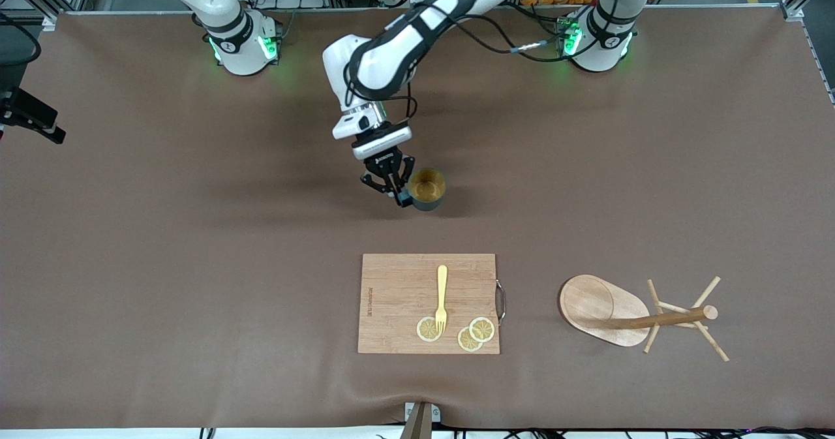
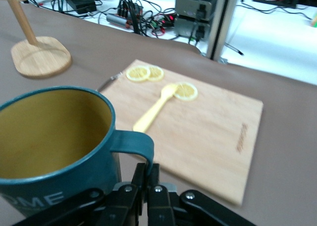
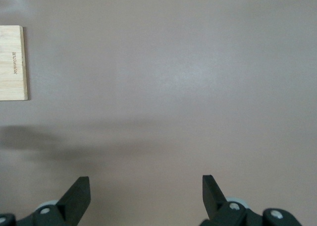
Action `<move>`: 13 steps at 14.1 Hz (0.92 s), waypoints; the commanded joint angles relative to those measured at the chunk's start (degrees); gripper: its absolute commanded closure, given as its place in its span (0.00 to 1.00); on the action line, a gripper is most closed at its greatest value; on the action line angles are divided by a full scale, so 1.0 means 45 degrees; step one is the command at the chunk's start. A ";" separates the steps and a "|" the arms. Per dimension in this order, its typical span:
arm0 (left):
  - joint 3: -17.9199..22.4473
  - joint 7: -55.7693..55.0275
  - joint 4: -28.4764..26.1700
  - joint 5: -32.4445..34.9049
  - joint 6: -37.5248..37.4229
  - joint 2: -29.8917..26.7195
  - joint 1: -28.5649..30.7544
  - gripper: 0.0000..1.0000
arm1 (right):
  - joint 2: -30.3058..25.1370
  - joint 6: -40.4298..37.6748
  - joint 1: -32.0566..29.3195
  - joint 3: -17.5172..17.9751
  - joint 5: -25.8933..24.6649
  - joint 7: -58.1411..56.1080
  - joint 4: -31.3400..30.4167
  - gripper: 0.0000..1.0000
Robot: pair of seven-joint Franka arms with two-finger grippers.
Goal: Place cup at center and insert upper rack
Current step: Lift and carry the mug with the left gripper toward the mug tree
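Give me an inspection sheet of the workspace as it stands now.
Surface: brown table, one mat.
Job's things: cup upright above mid-table; mug tree upright toward the left arm's end.
Clutter: cutting board with fork and lemon slices, nearer the camera than the cup.
Grippers: left gripper shut on the cup's handle; right gripper open over bare table, waiting.
Cables: bundle by the left arm's base.
Surroundings: nothing seen of concern.

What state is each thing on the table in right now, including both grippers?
cup: upright, empty, above the table, held by its handle.
left gripper: shut on the cup's handle.
right gripper: open, holding nothing, over bare table.
upper rack: standing upright.
cutting board: flat, carrying a fork and three lemon slices.
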 commanded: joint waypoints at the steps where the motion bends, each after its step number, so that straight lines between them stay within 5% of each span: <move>1: -0.0094 0.1193 -0.0337 -0.1058 0.0041 -0.1206 0.0835 1.00 | 0.0206 -0.0574 -0.0151 -0.0064 0.0078 0.0017 0.0327 0.00; 13: -0.0172 0.6953 -0.0337 -0.6818 0.0217 -0.4039 0.5581 1.00 | 0.0186 -0.0812 -0.0074 -0.0006 0.0040 0.0114 0.0366 0.00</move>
